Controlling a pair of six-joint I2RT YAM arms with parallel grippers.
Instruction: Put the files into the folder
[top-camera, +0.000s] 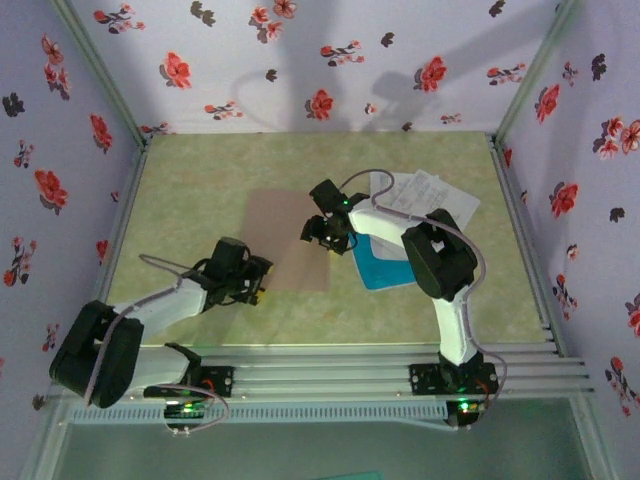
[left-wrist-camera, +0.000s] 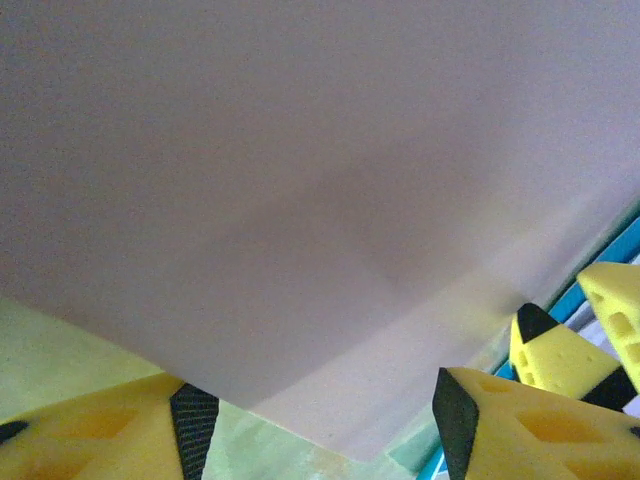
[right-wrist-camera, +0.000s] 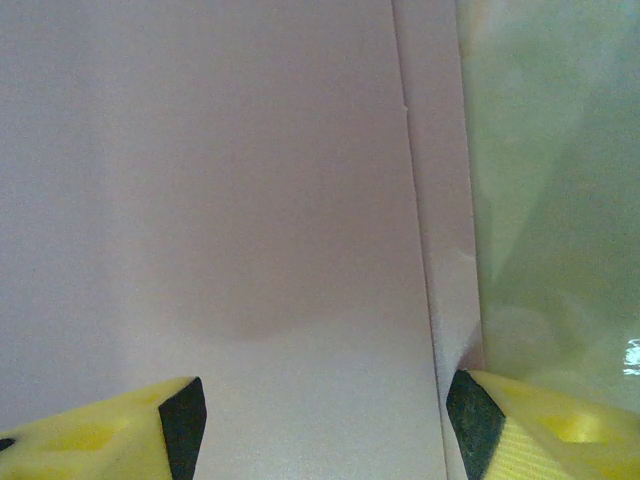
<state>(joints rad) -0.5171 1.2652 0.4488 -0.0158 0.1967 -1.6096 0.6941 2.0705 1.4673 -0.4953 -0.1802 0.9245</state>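
The tan folder (top-camera: 282, 235) lies flat in the middle of the table. My left gripper (top-camera: 257, 283) is open at its near left corner; in the left wrist view (left-wrist-camera: 320, 400) the folder (left-wrist-camera: 300, 200) shows one plain surface with a shadow across it. My right gripper (top-camera: 322, 234) is open over the folder's right edge; in the right wrist view (right-wrist-camera: 325, 400) the cover's edge runs lengthwise across the folder (right-wrist-camera: 220, 200). White printed sheets (top-camera: 425, 195) and the cyan sheet (top-camera: 385, 265) lie right of the folder, partly under the right arm.
The table top (top-camera: 200, 190) is pale green, walled by flowered panels on three sides. A metal rail (top-camera: 330, 365) with both arm bases runs along the near edge. The right gripper's yellow fingers (left-wrist-camera: 580, 340) and a strip of cyan sheet (left-wrist-camera: 612, 258) appear in the left wrist view.
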